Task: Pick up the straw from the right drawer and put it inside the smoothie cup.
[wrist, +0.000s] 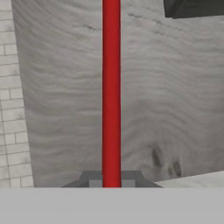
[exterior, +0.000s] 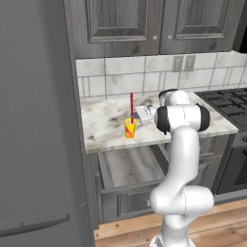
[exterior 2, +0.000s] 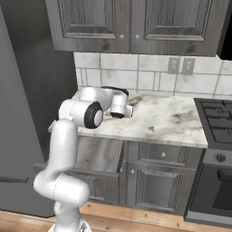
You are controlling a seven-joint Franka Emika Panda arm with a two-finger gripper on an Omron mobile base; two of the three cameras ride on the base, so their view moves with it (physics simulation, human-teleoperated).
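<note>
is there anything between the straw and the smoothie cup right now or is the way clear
Nothing visible stands in the way. The gripper is shut on the straw, holding it upright directly above the smoothie cup on the counter. In the left base view the straw's lower end meets the cup's rim; whether it is inside yet is unclear.

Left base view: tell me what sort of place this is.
A kitchen, rendered rather than real: a marble counter under dark wall cabinets, a tiled backsplash, and a stove at the right.
</note>
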